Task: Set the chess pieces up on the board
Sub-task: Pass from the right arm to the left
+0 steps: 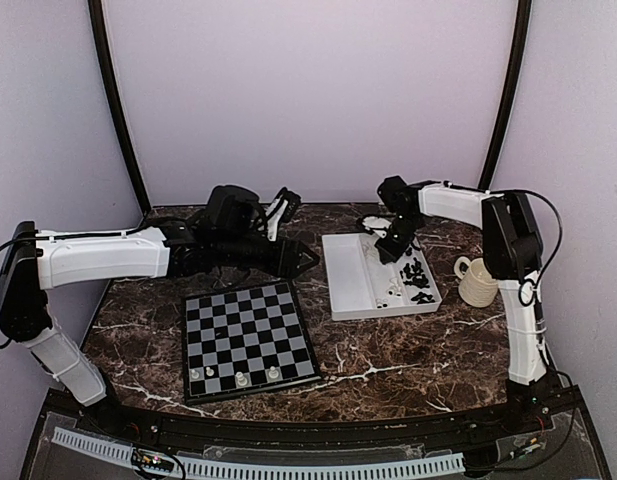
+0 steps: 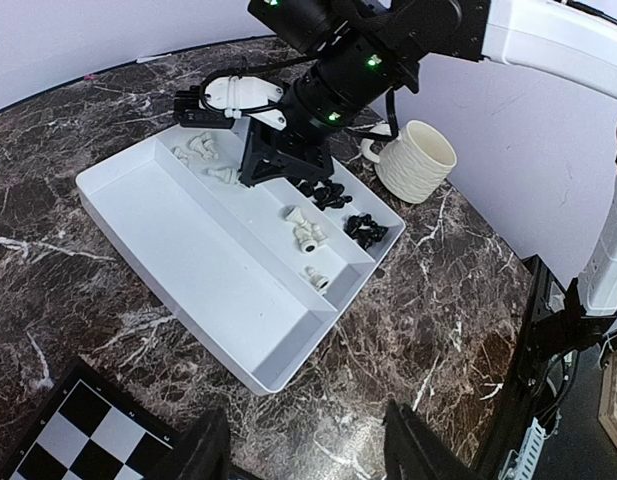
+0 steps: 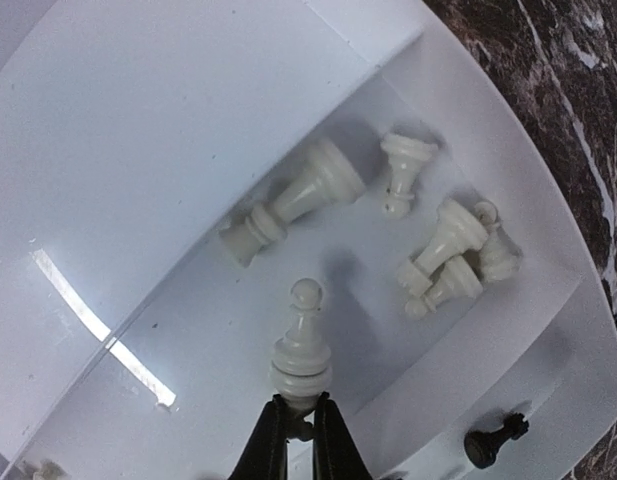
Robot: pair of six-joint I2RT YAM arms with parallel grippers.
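The board (image 1: 248, 325) lies on the marble table with several white chess pieces (image 1: 243, 380) standing on its near row. More chess pieces lie in the white tray (image 1: 353, 290): white ones (image 3: 293, 200) and black ones (image 2: 366, 230). My right gripper (image 3: 298, 425) is down in the tray's narrow compartment, shut on the base of a white pawn (image 3: 302, 350). My left gripper (image 2: 303, 445) hangs open over bare marble between the board's far right corner and the tray, holding nothing.
A cream ribbed mug (image 1: 479, 281) stands right of the tray, close to the right arm. The tray's wide compartment (image 2: 208, 260) holds nothing. A black piece (image 3: 493, 438) lies near the held pawn. The board's corner (image 2: 78, 430) shows beside my left fingers.
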